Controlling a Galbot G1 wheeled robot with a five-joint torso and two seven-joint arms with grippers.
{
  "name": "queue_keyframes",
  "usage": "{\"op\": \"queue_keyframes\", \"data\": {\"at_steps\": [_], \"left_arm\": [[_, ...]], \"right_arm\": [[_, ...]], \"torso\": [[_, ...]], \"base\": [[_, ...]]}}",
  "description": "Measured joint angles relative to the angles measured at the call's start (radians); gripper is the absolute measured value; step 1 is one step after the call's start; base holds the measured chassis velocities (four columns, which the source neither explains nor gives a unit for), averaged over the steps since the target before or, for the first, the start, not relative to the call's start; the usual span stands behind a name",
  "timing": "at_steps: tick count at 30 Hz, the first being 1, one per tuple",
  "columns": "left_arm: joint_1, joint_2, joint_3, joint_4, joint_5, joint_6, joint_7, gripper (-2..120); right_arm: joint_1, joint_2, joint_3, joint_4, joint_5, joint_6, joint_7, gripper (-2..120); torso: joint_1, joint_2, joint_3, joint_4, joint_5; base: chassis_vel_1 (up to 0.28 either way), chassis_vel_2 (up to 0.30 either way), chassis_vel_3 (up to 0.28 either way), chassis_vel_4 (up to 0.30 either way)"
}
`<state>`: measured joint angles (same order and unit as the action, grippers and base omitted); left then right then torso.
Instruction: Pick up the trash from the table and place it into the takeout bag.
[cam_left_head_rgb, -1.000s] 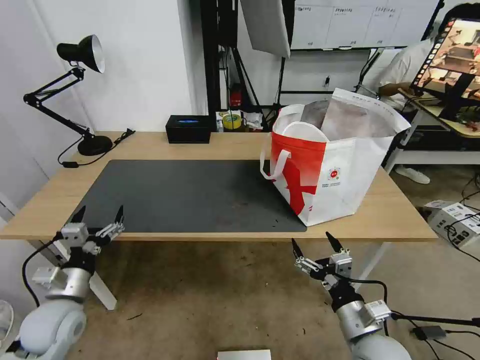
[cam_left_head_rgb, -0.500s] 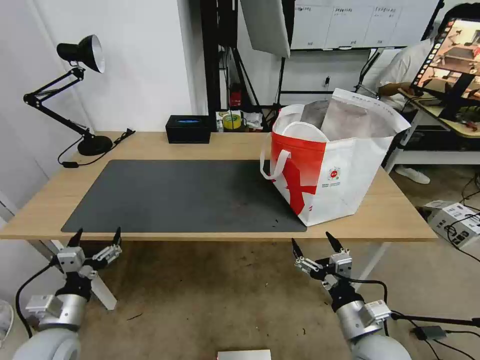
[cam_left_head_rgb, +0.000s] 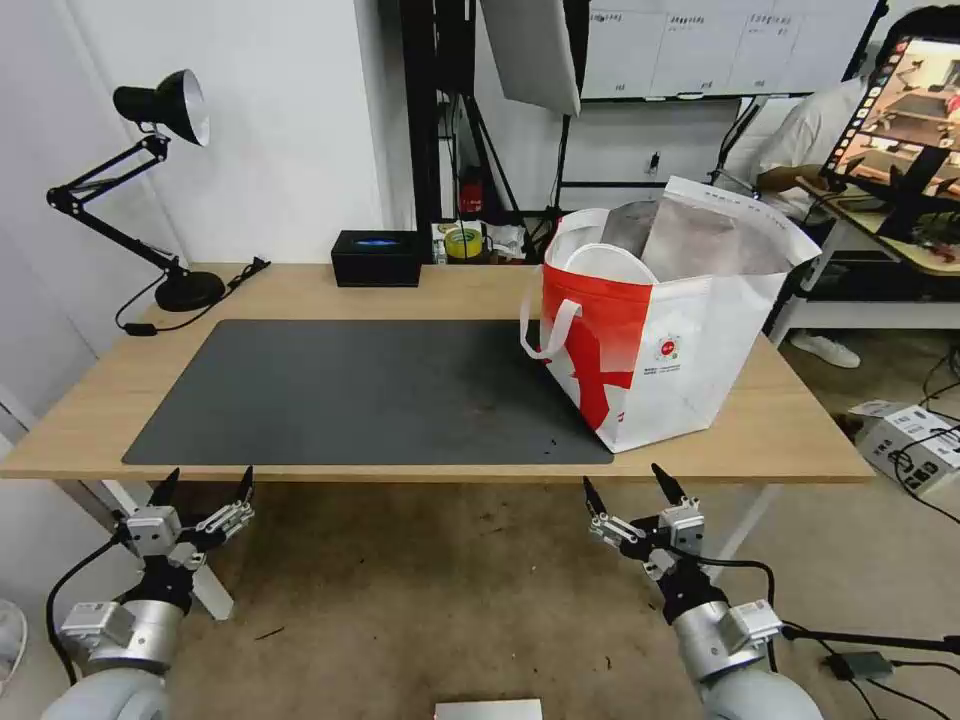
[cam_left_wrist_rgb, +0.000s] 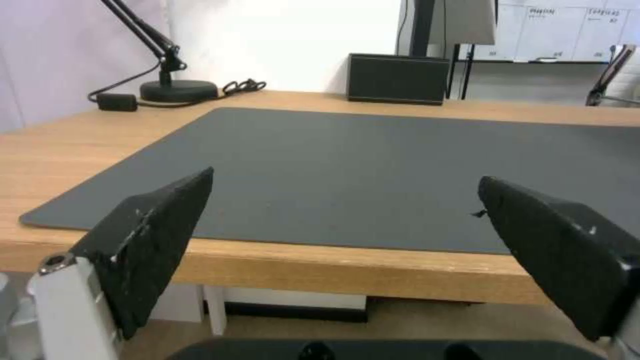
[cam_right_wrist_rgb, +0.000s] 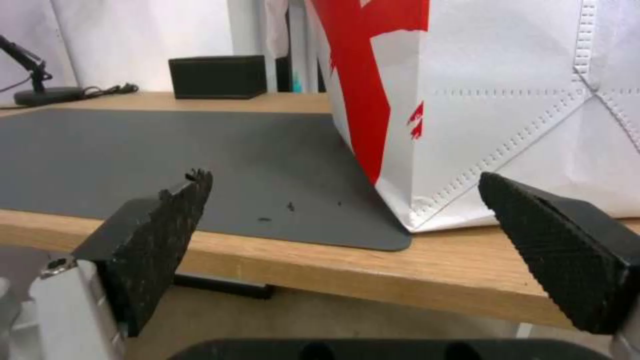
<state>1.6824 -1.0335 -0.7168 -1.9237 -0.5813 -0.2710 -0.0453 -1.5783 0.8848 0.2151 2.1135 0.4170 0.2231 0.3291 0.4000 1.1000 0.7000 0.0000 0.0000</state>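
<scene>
Both pincers, our left pincer (cam_left_head_rgb: 205, 489) and right pincer (cam_left_head_rgb: 635, 487), hang released below the table (cam_left_head_rgb: 800, 430) edge, likely parked; the takeout bag (cam_left_head_rgb: 655, 330) stands above-ahead of the right, a white bowl (cam_left_head_rgb: 605, 262) already inside.

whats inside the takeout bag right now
Inside the takeout bag, a white round bowl leans against the near-left wall, with silver foil lining behind it. Anything lower is hidden by the bag's walls.
</scene>
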Motion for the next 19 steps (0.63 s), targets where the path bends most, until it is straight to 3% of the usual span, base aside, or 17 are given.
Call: {"op": "queue_keyframes", "data": {"at_steps": [19], "left_arm": [[-0.002,0.002,0.001,0.001,-0.001,0.001,-0.001,100]], "right_arm": [[0.0,0.0,0.0,0.0,0.0,0.0,0.0,100]], "torso": [[0.0,0.0,0.0,0.0001,-0.0001]], "base": [[0.0,0.0,0.0,0.0]]}}
